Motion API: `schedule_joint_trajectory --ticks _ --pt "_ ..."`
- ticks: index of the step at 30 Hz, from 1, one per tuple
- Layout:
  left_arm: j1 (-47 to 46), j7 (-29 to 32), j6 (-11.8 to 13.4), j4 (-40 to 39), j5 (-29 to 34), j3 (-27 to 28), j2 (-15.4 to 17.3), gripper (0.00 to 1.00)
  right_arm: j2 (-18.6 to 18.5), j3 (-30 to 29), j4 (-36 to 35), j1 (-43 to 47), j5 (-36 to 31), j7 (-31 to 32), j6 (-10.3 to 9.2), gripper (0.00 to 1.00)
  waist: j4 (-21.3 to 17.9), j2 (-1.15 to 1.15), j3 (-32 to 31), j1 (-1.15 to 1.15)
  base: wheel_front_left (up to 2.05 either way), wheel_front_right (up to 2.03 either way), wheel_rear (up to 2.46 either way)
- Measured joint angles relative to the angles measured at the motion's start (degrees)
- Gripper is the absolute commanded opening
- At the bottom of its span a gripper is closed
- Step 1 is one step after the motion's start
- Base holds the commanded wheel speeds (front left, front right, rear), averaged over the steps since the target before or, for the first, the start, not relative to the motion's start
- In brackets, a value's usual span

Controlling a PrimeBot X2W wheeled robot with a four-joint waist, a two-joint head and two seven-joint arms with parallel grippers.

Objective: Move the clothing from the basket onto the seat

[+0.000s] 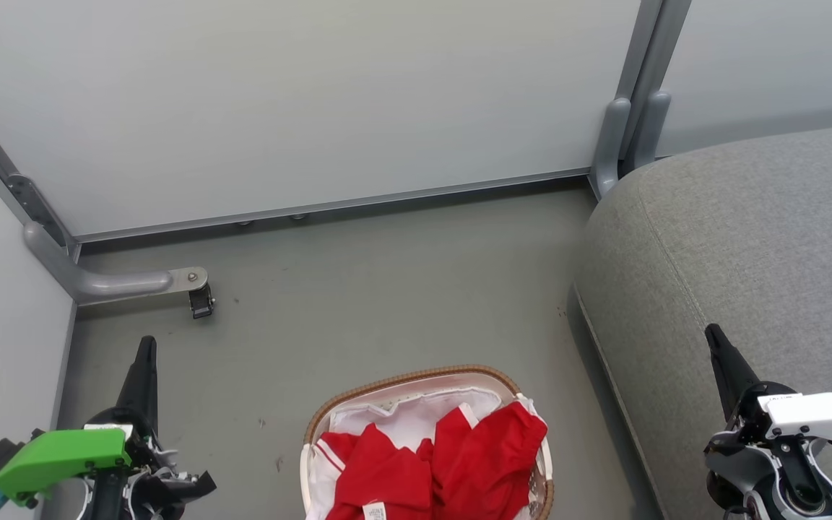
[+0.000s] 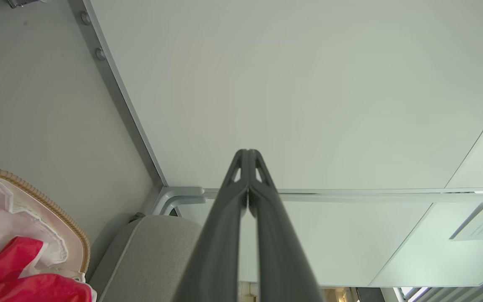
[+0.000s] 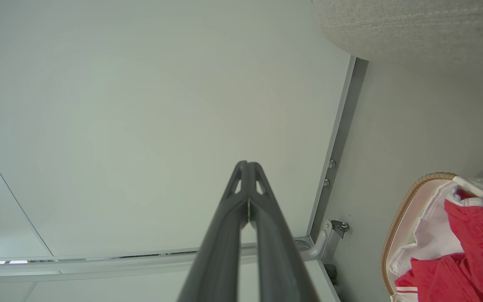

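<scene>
Red clothing (image 1: pixel 445 462) with white trim lies bunched in the white basket (image 1: pixel 416 380), which has a brown woven rim and stands on the floor at the bottom centre of the head view. The grey seat (image 1: pixel 748 245) fills the right side. My left gripper (image 1: pixel 145 345) is shut and empty, low at the left, well apart from the basket. Shut and empty too, my right gripper (image 1: pixel 712 334) hovers over the seat's front part. The left wrist view shows the clothing (image 2: pixel 15 260), basket (image 2: pixel 48 205) and seat (image 2: pixel 157 247); the right wrist view shows the clothing (image 3: pixel 468 247) and basket (image 3: pixel 401 214).
Pale partition panels (image 1: pixel 300 101) with grey metal frames close off the back and left. A grey support foot with a caster (image 1: pixel 199 300) juts onto the floor at the left. Grey floor (image 1: pixel 387 289) lies between basket, panels and seat.
</scene>
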Motion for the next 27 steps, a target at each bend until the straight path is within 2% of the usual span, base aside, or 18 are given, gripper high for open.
schedule_joint_trajectory --ticks 1,7,14,27 --pt "0.06 0.00 0.01 0.22 0.00 -0.03 -0.02 1.00 0.05 0.02 0.25 0.02 0.01 -0.01 0.00 1.00 0.00 0.00 0.00 0.00 0.00 0.00 0.00" --pt "1.90 -0.24 0.09 2.81 -0.01 -0.46 -0.59 1.00 0.86 0.27 2.42 1.53 -0.02 -0.19 -0.01 1.00 0.00 0.00 0.03 0.00 0.00 0.00 0.00" --pt "1.80 -2.44 0.09 2.83 1.01 -2.00 -0.53 1.00 -0.32 1.77 1.47 1.49 -1.94 -2.19 -0.01 1.00 0.02 0.00 0.15 0.00 0.00 0.00 0.00" --pt "1.37 -5.66 0.09 2.98 17.86 -2.40 -0.52 1.00 -2.56 4.25 0.71 0.94 -13.33 -5.54 -0.01 1.00 0.05 0.00 0.43 0.00 0.00 0.00 0.00"
